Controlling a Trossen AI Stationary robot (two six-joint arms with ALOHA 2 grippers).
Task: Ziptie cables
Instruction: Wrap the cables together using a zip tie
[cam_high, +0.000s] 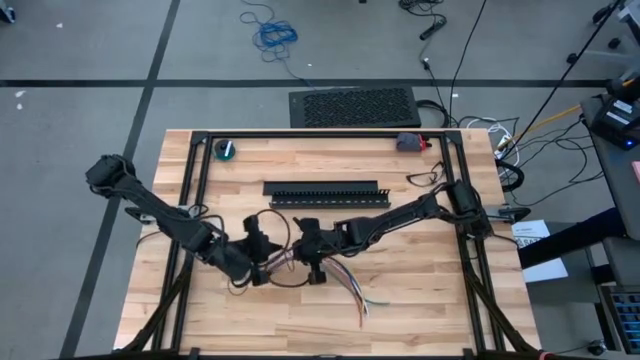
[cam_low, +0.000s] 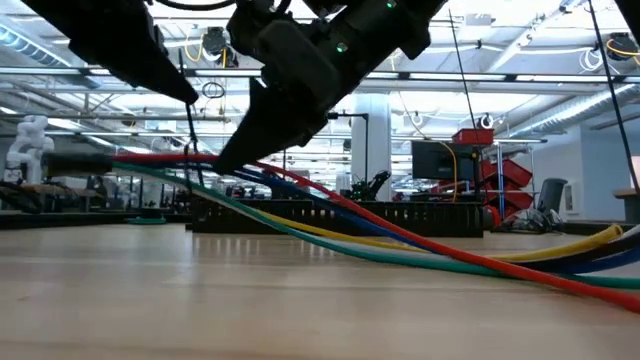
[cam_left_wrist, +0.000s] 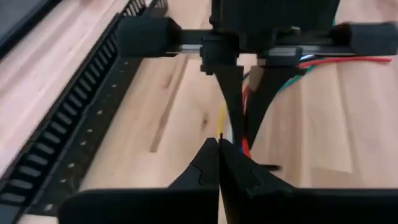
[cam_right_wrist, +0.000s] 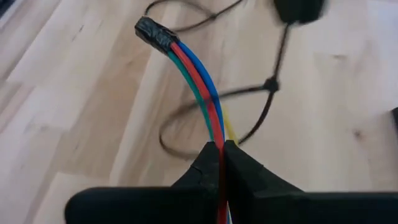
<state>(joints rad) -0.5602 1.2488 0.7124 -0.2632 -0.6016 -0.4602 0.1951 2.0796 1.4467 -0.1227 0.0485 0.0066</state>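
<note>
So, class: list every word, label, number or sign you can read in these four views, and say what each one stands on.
No text can be read in any view.
White paper beside the table's right edge: it may carry print, but too small to read.
Room behind the duct in the low view: no sign or label legible.
Wrist views: cables, ziptie and both pairs of jaws carry no markings.

No text, label, brand, number or sign can be read in any of the four views: the wooden table (cam_high: 420, 270), the black slotted duct (cam_high: 325, 190), the cables (cam_right_wrist: 202, 93) and both arms carry no legible markings.
</note>
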